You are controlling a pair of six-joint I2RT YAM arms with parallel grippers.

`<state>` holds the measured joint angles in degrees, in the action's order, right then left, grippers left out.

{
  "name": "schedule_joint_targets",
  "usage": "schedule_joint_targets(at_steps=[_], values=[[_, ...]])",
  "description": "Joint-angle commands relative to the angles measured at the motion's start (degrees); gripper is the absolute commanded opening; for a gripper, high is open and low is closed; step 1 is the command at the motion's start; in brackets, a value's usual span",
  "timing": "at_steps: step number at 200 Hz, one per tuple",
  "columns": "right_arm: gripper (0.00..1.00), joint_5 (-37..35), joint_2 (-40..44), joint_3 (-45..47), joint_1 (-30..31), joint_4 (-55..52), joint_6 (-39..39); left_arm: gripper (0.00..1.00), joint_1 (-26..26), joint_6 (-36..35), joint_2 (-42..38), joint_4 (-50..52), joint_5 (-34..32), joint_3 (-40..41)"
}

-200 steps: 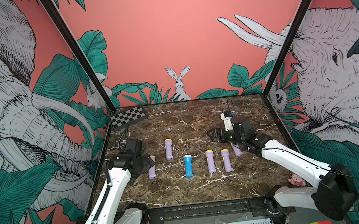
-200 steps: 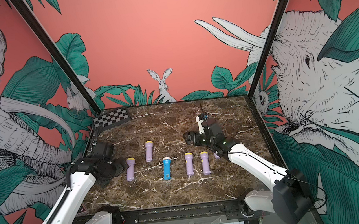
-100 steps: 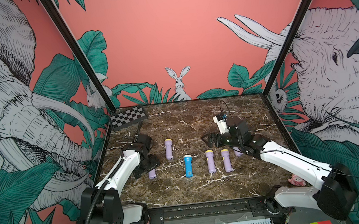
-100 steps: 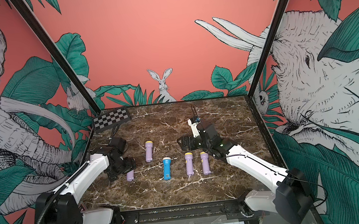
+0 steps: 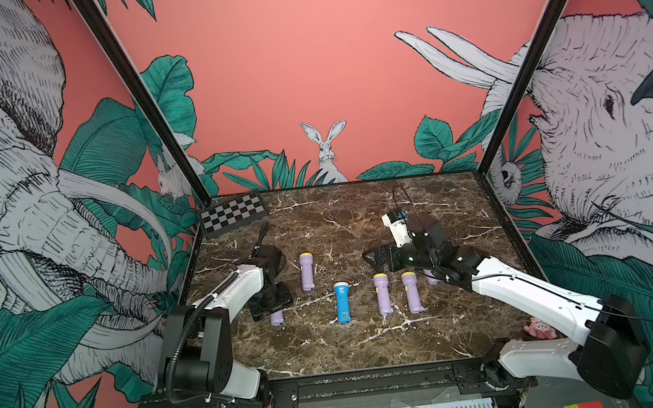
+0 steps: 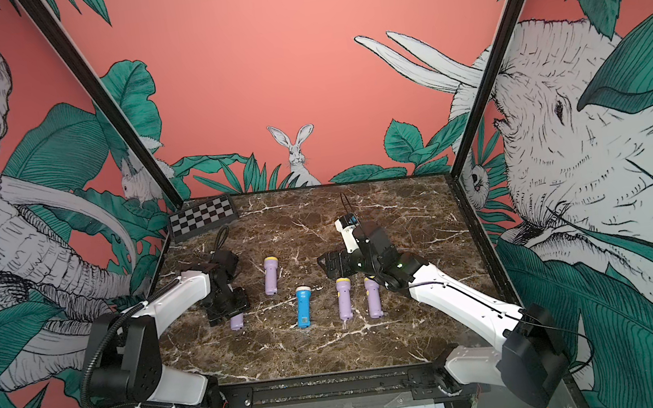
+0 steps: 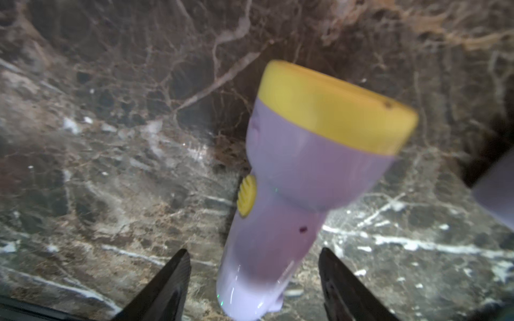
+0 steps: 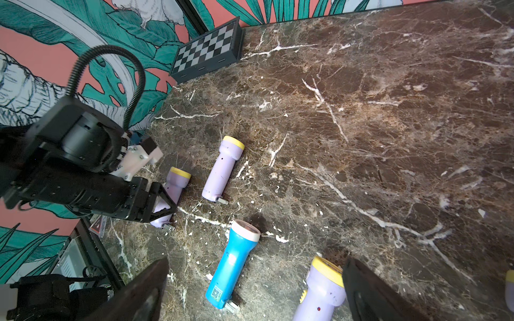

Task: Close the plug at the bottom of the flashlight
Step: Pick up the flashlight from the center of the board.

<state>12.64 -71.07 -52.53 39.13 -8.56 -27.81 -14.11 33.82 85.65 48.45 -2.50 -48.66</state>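
Observation:
The leftmost purple flashlight point(image 5: 276, 317) point(image 6: 236, 321) with a yellow head lies on the marble table point(image 5: 360, 218). My left gripper point(image 5: 271, 301) point(image 7: 253, 251) is down over its handle point(image 7: 278, 236), open, with a gap showing on each side of the handle. The right wrist view shows the same flashlight point(image 8: 173, 189) and a small grey plug point(image 8: 167, 226) sticking out at its bottom end. My right gripper point(image 5: 373, 260) point(image 8: 256, 261) hovers open above the middle of the table, holding nothing.
A purple flashlight point(image 5: 307, 271), a blue one point(image 5: 342, 301) and two more purple ones point(image 5: 383, 294) point(image 5: 412, 291) lie in a row; another purple one point(image 5: 431, 277) lies partly under the right arm. A chessboard point(image 5: 232, 214) sits back left, a pink toy point(image 5: 539, 327) front right.
My left arm has swung in and lowered its gripper over the leftmost flashlight, and its jaws have narrowed. My right gripper has drifted left, staying open.

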Motion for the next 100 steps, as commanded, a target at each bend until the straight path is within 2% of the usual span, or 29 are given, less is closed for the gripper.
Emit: schedule_joint_targets(at_steps=[1, 100], values=[[0.98, -0.3, 0.0, -1.0, 0.6, 0.1, 1.0, 0.73, -0.3, -0.7, 0.0, -0.8, -1.0, 1.1], [0.99, 0.5, -1.4, -1.4, 1.6, 0.4, 1.3, 0.59, -0.5, -1.6, 4.1, -2.7, -3.5, 1.4]])
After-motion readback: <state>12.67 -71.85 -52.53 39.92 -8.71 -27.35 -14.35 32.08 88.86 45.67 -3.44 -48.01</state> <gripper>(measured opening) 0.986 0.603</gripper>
